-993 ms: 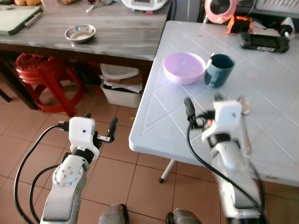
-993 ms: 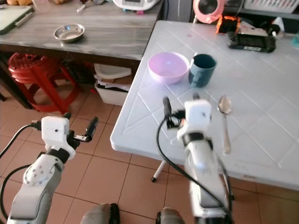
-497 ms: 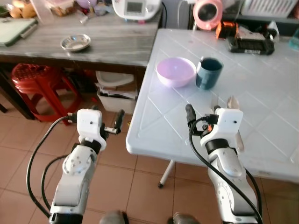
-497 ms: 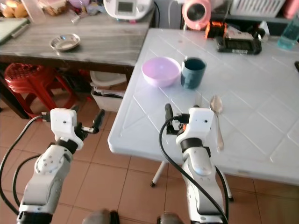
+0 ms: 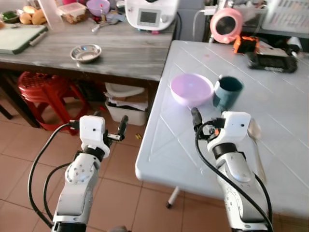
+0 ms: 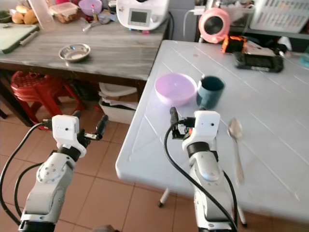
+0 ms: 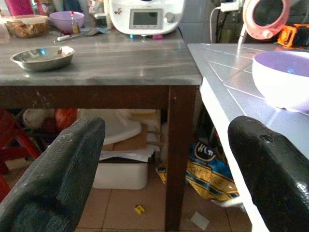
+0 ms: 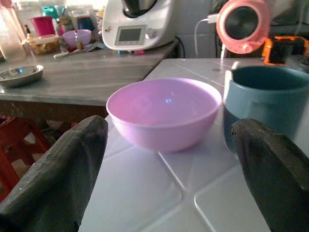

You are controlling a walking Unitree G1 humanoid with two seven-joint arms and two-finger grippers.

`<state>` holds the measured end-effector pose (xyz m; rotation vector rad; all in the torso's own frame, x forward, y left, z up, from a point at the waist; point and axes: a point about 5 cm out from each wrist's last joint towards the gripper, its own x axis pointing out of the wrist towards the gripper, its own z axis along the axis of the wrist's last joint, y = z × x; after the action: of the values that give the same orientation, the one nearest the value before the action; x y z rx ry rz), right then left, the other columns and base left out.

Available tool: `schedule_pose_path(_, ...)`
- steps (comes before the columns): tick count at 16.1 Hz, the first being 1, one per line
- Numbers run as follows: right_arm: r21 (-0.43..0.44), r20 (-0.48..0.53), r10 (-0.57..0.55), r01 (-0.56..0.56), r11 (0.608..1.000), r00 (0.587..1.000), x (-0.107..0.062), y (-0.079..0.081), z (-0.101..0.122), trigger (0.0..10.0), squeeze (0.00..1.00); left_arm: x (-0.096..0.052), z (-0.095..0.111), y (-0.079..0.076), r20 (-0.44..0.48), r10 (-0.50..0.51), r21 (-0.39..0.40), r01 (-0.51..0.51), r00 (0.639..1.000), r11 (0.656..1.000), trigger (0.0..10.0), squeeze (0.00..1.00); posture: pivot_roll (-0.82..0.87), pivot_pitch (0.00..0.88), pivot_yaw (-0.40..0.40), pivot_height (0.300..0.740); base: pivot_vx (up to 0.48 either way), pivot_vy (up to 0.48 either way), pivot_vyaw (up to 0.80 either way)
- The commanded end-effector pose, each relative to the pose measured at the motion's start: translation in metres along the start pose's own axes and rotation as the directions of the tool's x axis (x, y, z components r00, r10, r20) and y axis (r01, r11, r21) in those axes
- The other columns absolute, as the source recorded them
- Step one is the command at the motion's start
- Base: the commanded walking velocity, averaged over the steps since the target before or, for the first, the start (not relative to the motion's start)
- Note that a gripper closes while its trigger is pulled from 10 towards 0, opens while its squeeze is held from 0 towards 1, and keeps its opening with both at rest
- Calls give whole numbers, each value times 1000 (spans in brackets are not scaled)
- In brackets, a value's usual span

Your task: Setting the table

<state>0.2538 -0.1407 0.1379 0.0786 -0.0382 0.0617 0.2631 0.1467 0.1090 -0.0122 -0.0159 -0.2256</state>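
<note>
Bowl (image 6: 175, 89), mug (image 6: 210, 91) and spoon (image 6: 235, 136) are all on the white table (image 6: 270, 145), and nothing is held by the robot. The right gripper (image 8: 169, 169) hovers low over the near part of the table with its two black fingers (image 8: 58, 169) spread wide and empty. Straight ahead of these fingers stands the pink bowl, and the dark teal mug stands just beside the bowl, in front of the finger on the outer side. The two look very close together, maybe touching; I cannot tell for sure. The metal spoon lies flat on the table to the outside of the right gripper, beside the wrist, with its round end pointing away from the robot.

The left gripper (image 5: 107, 128) is off the table, above the tiled floor (image 5: 19, 159) and near the table's edge. Its fingers (image 7: 53, 174) are also wide apart and hold nothing. Beyond them is a grey wooden table (image 7: 111, 63) that stands against the white one, with a small steel dish (image 7: 42, 57) on top and a white box (image 7: 116, 159) on the floor under it. A red stool (image 5: 41, 89) is under the same wooden table, farther to the left of this gripper. At the far side of the wooden table I see a white kitchen machine (image 6: 140, 12), and behind the white table a pink round appliance (image 6: 215, 24).
</note>
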Motion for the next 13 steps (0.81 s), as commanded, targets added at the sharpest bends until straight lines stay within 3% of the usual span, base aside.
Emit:
schedule_pose_path(1,-6,16,7,-7,1000,1000,0,0,5,10000,0,1,0,1,1,5,12,-5,1000,1000,10000,0,-85,0,48,740,386,0,0)
schedule_pose_path(4,-12,9,3,-3,1000,1000,0,-2,4,10000,0,1,-1,1,-4,13,14,-13,1000,1000,10000,0,-84,0,46,740,319,0,0)
schedule_pose_path(13,-28,24,30,-29,999,999,14,-2,7,10000,0,3,-6,-3,-9,33,18,-33,999,999,10000,0,-66,0,12,740,0,0,0)
